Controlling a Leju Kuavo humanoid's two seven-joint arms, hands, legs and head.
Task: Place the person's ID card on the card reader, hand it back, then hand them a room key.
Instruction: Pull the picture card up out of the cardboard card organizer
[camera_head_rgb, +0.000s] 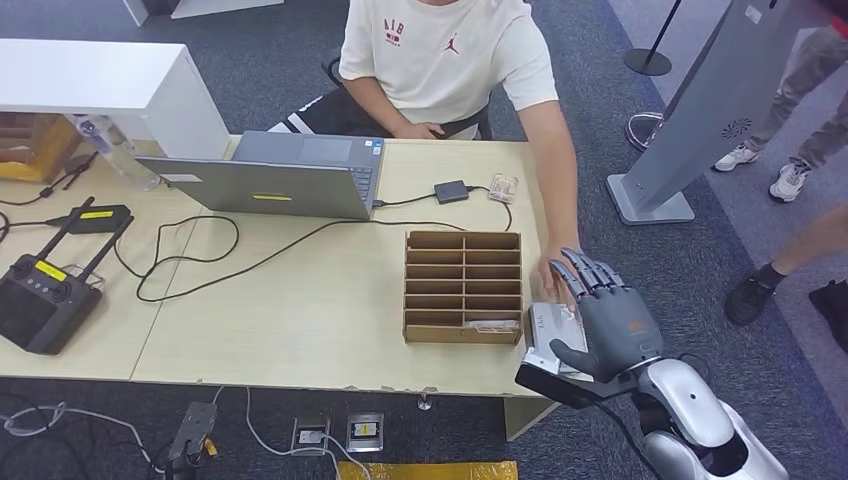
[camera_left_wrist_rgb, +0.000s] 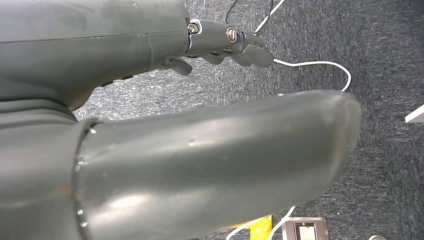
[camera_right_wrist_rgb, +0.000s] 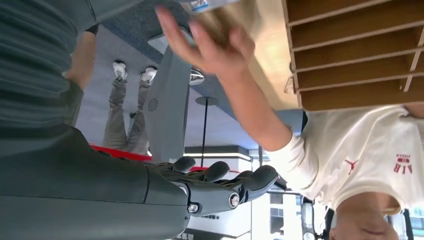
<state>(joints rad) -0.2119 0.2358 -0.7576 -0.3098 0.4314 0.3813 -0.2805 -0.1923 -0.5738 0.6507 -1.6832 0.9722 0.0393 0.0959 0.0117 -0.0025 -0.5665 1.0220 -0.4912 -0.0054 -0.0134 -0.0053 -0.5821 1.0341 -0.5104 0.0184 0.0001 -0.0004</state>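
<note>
Right robot hand (camera_head_rgb: 610, 318) fingers spread, empty, covering card reader (camera_head_rgb: 545, 335), person's hand (camera_head_rgb: 556, 272) half hidden, left robot hand (camera_left_wrist_rgb: 220, 42) open.

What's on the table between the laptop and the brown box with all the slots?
In the head view, only a black cable crosses the bare tabletop between the laptop and the slotted box.

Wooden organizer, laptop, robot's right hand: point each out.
wooden organizer (camera_head_rgb: 463, 287), head view, middle dividers.
laptop (camera_head_rgb: 262, 187), head view, back of its lid.
right hand (camera_head_rgb: 610, 315), head view, back of the palm.
</note>
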